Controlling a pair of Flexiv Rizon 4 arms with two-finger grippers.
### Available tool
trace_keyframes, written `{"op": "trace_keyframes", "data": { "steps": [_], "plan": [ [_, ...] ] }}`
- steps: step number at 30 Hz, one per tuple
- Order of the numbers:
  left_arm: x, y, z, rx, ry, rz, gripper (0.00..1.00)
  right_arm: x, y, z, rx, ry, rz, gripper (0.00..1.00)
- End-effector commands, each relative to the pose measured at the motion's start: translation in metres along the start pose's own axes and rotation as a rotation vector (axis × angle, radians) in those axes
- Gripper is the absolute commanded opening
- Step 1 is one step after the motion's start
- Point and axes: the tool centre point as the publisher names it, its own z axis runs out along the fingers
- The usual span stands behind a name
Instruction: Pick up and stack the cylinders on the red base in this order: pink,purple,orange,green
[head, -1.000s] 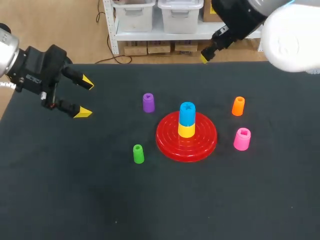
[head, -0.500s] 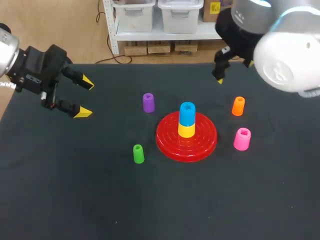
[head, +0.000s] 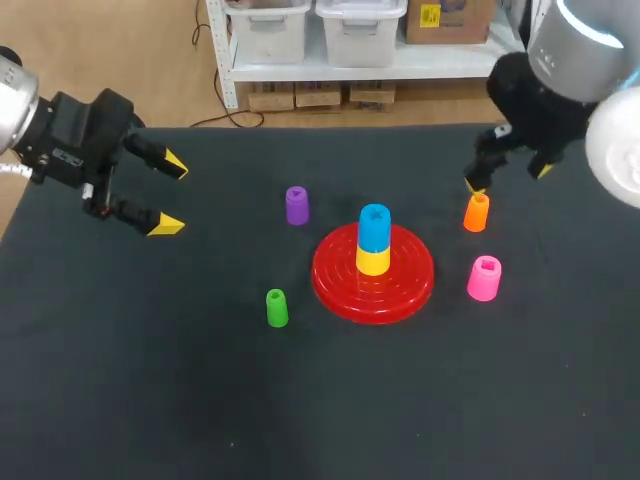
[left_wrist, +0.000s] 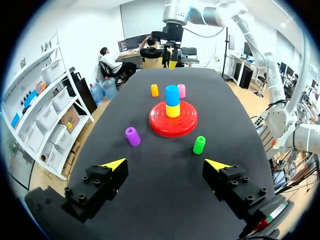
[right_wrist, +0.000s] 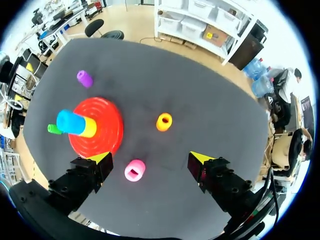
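Observation:
The red base (head: 330, 285) carries a yellow cylinder (head: 373, 261) with a blue one (head: 374, 227) on top. The pink cylinder (head: 484, 278) stands right of the base and the orange one (head: 477, 212) behind it. The purple cylinder (head: 297, 205) and the green one (head: 277, 308) stand left of the base. My right gripper (head: 508, 178) hangs open above the table just behind the orange cylinder. In the right wrist view the pink cylinder (right_wrist: 135, 170) lies below the gap of that gripper (right_wrist: 150, 157), with the orange cylinder (right_wrist: 164, 121) ahead. My left gripper (head: 170, 194) stays open and empty far left.
A black cloth covers the table (head: 150, 380). In the left wrist view the purple cylinder (left_wrist: 132, 136) and the green cylinder (left_wrist: 199, 144) lie ahead of the gripper (left_wrist: 165, 164), with the red base (left_wrist: 157, 120) beyond them.
My right arm has swung from the table's far edge to the right and down, ending over the orange cylinder. The left arm and all cylinders have stayed put.

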Motion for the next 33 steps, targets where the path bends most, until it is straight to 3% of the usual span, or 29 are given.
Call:
{"op": "trace_keyframes", "data": {
  "steps": [1,12,18,23,33],
  "plan": [
    [0.001,0.000,0.000,-0.002,-0.003,0.002,1.00,0.005,0.008,0.006,0.004,0.026,0.000,1.00],
    [0.001,0.000,0.000,-0.002,-0.003,0.002,1.00,0.044,0.028,0.027,-0.031,0.104,0.016,1.00],
    [0.001,0.000,0.000,-0.002,-0.003,0.002,1.00,0.060,0.035,0.038,-0.003,0.121,0.006,1.00],
    [0.001,0.000,0.000,-0.002,-0.003,0.002,1.00,0.065,0.035,0.050,0.042,0.133,0.009,1.00],
    [0.001,0.000,0.000,-0.002,-0.003,0.002,1.00,0.075,0.031,0.070,0.018,0.160,0.030,1.00]
  ]
}}
